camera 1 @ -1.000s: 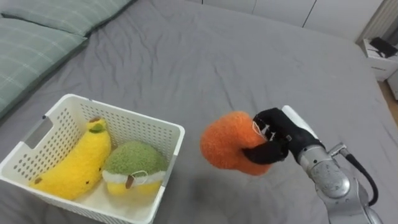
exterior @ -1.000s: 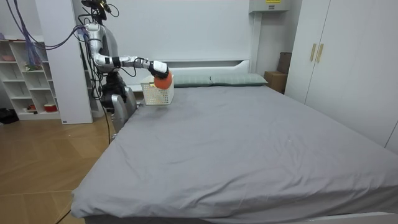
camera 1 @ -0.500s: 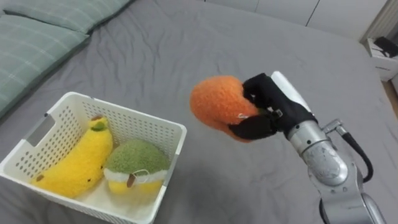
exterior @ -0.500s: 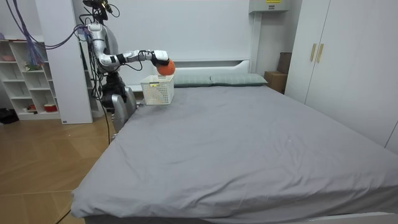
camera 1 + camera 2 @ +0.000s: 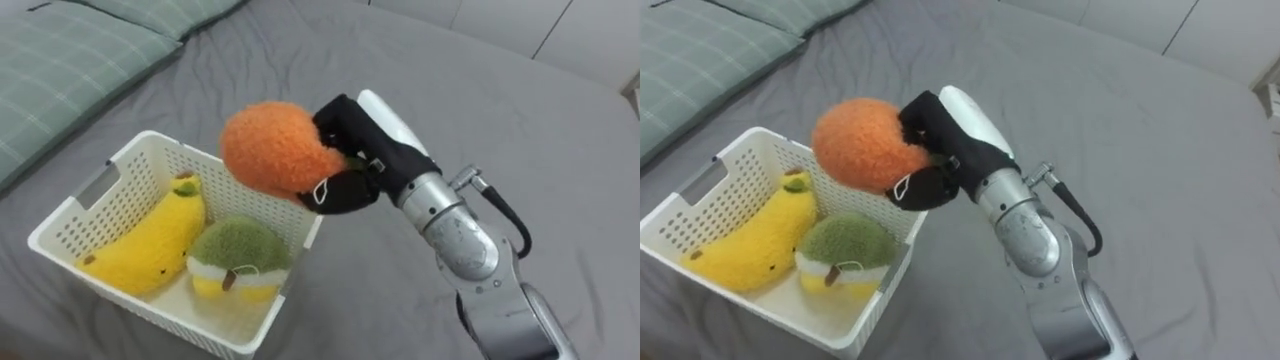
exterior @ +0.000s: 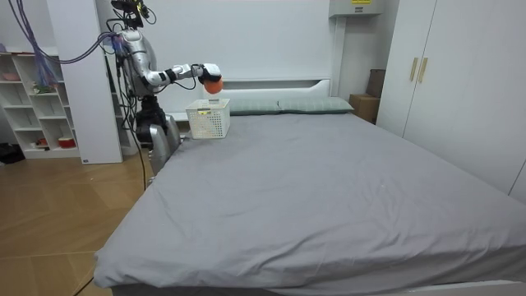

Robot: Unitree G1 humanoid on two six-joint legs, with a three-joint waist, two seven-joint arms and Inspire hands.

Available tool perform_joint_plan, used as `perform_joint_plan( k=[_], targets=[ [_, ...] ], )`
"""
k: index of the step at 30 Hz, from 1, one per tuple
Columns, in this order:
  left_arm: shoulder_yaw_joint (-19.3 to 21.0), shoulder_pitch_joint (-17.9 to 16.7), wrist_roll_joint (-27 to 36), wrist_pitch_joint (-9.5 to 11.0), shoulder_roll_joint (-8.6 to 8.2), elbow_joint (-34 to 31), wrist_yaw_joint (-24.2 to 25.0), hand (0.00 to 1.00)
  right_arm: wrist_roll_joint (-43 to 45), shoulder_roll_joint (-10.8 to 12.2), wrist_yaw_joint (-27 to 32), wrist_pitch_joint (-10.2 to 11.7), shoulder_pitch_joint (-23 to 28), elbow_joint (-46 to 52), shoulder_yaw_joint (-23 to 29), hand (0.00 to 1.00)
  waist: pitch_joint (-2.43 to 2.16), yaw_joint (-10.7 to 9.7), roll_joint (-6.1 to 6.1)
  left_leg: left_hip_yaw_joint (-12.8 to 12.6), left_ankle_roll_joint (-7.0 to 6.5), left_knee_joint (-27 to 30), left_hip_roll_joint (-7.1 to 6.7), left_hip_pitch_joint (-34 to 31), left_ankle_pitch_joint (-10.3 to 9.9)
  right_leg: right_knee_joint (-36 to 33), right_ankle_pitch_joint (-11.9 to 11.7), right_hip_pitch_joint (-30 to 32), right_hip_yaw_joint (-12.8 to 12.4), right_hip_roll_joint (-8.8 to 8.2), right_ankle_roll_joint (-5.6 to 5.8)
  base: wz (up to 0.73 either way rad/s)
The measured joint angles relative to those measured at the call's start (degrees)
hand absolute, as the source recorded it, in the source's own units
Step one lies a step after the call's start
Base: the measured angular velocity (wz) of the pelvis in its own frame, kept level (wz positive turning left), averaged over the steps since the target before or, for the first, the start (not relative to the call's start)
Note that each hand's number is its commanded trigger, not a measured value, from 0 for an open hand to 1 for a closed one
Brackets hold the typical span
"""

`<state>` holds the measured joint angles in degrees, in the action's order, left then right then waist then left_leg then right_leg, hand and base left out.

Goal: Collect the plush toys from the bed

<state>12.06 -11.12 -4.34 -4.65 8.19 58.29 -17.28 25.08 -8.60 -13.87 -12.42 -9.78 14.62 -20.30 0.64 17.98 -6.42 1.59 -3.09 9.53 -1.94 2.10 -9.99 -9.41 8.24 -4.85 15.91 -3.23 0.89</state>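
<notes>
My right hand (image 5: 358,160) is shut on a fuzzy orange plush toy (image 5: 272,150) and holds it in the air above the right rim of a white plastic basket (image 5: 130,180). The basket sits on the grey bed and holds a yellow banana plush (image 5: 150,243) on its left side and a green-and-yellow round plush (image 5: 238,258) on its right. The right eye view has the same orange toy (image 5: 862,144), hand (image 5: 940,150) and basket (image 5: 730,165). In the room view I stand at the bed's far corner with the orange toy (image 6: 213,84) raised over the basket (image 6: 208,119).
Green checked pillows (image 5: 60,60) lie at the head of the bed, left of the basket. Open grey bedcover (image 5: 520,120) stretches to the right and front. White wardrobes (image 6: 448,82) line the room view's right; a shelf unit (image 6: 37,99) stands on its left.
My right hand has carried the orange toy up and to the left, from beside the basket to above its right rim. The head camera has also shifted a little.
</notes>
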Motion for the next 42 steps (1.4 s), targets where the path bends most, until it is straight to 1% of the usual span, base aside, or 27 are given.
perform_joint_plan(
  k=[1,2,3,4,6,8,9,10,12,14,16,18,20,23,25,28,34,39,42],
  targets=[
    [-0.02,0.17,-0.12,-0.04,0.0,0.38,0.04,0.0,0.03,-0.03,-0.11,-0.01,-0.66,-0.24,-0.45,0.66,0.04,0.31,0.01,0.3,0.0,0.01,-0.04,-0.2,0.0,0.0,0.0,0.08,0.15,-0.04,0.0,0.11],
    [-0.17,0.21,-0.2,-0.04,0.0,0.48,0.05,0.0,0.03,-0.02,-0.11,-0.01,-0.92,-0.24,-0.74,0.55,0.04,0.67,0.02,0.28,0.0,0.03,-0.04,-0.25,0.0,0.0,0.0,0.14,0.2,-0.04,0.0,0.05],
    [-0.54,0.51,-0.24,-0.08,0.02,0.83,0.12,0.0,-0.46,-0.03,-0.16,-0.02,-1.41,-0.24,-1.56,0.2,0.04,1.36,0.02,0.32,0.0,0.02,-0.04,-0.38,0.0,0.04,0.0,0.21,0.17,-0.02,0.0,0.0],
    [-0.82,0.65,-0.25,-0.15,0.0,0.86,0.36,0.0,-0.8,0.03,-0.4,-0.02,-1.78,-0.25,-2.51,0.0,0.05,1.96,0.0,0.41,0.02,0.03,-0.04,-0.53,0.01,0.14,0.0,0.24,0.35,-0.02,0.0,0.03],
    [-1.7,1.07,-0.38,-0.24,0.02,0.86,0.52,0.0,-0.77,0.1,-0.72,-0.02,-2.73,-0.39,-4.49,0.0,0.05,2.75,-0.01,0.69,0.03,0.08,-0.12,-0.89,0.02,0.61,0.0,0.26,1.03,-0.06,0.01,0.09],
    [-3.01,1.63,-0.36,-0.26,0.14,0.85,0.56,0.0,-0.43,0.5,-0.8,-0.02,-4.03,-0.95,-6.67,0.0,0.11,3.05,-0.01,1.17,0.1,0.08,-0.22,-1.19,0.09,0.76,0.0,0.26,1.44,-0.1,0.01,0.14],
    [-3.96,1.81,-0.37,-0.27,0.37,0.76,0.64,0.0,-0.31,1.21,-0.97,-0.02,-5.08,-1.64,-8.05,0.0,0.16,3.22,-0.09,1.38,0.13,0.1,-0.24,-1.42,0.12,0.83,0.0,0.35,1.56,-0.07,0.02,0.06],
    [-4.55,2.2,-0.4,-0.31,0.51,0.75,0.74,0.0,-0.25,1.72,-1.12,-0.01,-6.18,-2.53,-9.07,0.0,0.29,3.99,-0.31,1.43,0.19,0.08,-0.23,-1.65,0.17,0.82,0.0,0.65,1.57,-0.05,0.02,0.0],
    [-5.63,3.12,-0.36,-0.43,0.77,0.75,0.82,0.0,-0.11,1.77,-1.14,-0.02,-7.62,-3.91,-10.68,0.0,0.45,4.46,-0.78,1.68,0.24,0.09,-0.25,-1.96,0.21,0.83,0.0,0.97,1.66,-0.03,0.01,0.02],
    [-6.71,3.62,-0.35,-0.68,0.95,0.75,0.82,0.0,0.08,1.61,-1.17,-0.07,-7.7,-4.81,-12.19,0.0,0.36,5.04,-1.16,1.83,0.21,0.15,-0.27,-1.98,0.22,0.83,0.0,0.94,1.92,-0.06,0.01,0.05],
    [-7.1,3.93,-0.3,-1.36,1.02,0.31,0.83,0.0,-0.35,1.51,-1.22,-0.16,-7.65,-5.7,-13.69,0.0,0.53,5.24,-1.6,1.85,0.2,0.2,-0.33,-2.03,0.22,0.88,0.0,0.89,2.09,-0.09,0.02,0.0],
    [-7.98,3.99,-0.34,-1.37,1.29,0.08,0.84,0.0,-0.53,1.13,-1.23,-0.16,-7.66,-5.9,-14.35,0.0,0.57,5.32,-1.71,1.88,0.19,0.3,-0.35,-2.09,0.22,0.88,0.0,0.88,2.25,-0.12,0.02,0.0],
    [-7.97,4.16,-0.33,-1.37,1.47,0.0,0.84,0.0,-0.53,1.14,-1.22,-0.16,-7.66,-6.27,-14.36,0.0,0.57,5.21,-1.71,1.88,0.19,0.4,-0.37,-2.16,0.21,0.88,0.0,0.88,2.27,-0.14,0.02,0.0],
    [-7.91,4.11,-0.27,-1.37,2.1,-0.22,0.89,0.0,-0.5,1.03,-1.14,-0.16,-7.66,-6.67,-14.32,0.0,0.58,4.38,-1.7,2.25,0.19,0.87,-0.45,-2.54,0.21,0.87,0.0,0.87,2.25,-0.16,0.02,0.06],
    [-7.91,4.12,-0.24,-1.37,2.36,-0.24,1.03,0.0,-0.56,0.51,-1.04,-0.15,-7.66,-6.95,-14.25,0.0,0.58,4.12,-1.68,2.22,0.19,1.0,-0.48,-2.54,0.21,0.82,0.01,0.86,2.05,-0.19,0.03,0.0],
    [-7.81,4.06,-0.26,-1.39,2.39,-0.44,1.78,0.0,-0.54,-0.49,-1.05,-0.15,-7.62,-6.97,-14.22,0.0,0.59,4.04,-1.66,2.1,0.19,1.08,-0.52,-2.5,0.2,0.81,0.01,0.83,1.68,-0.18,0.03,0.0],
    [-7.74,4.18,-0.28,-1.47,2.39,-1.69,3.3,0.0,-1.84,-0.6,-1.05,-0.13,-7.53,-6.97,-14.15,0.0,0.62,3.92,-1.55,2.11,0.18,1.07,-0.51,-2.49,0.2,0.81,0.01,0.84,1.61,-0.18,0.03,0.0],
    [-7.63,4.01,-0.36,-1.47,2.38,-1.7,3.91,0.0,-2.16,-0.98,-1.04,-0.07,-7.53,-6.96,-13.73,0.0,0.74,3.95,-1.34,1.99,0.18,1.02,-0.5,-2.4,0.2,0.82,0.01,0.89,1.46,-0.19,0.03,0.0],
    [-7.3,3.81,-0.36,-1.48,2.37,-1.69,3.91,0.0,-2.15,-1.19,-1.04,0.0,-7.52,-6.96,-13.14,0.0,0.73,3.98,-1.32,1.93,0.18,0.95,-0.49,-2.32,0.21,0.83,0.01,0.89,1.38,-0.18,0.03,0.0]
  ],
)
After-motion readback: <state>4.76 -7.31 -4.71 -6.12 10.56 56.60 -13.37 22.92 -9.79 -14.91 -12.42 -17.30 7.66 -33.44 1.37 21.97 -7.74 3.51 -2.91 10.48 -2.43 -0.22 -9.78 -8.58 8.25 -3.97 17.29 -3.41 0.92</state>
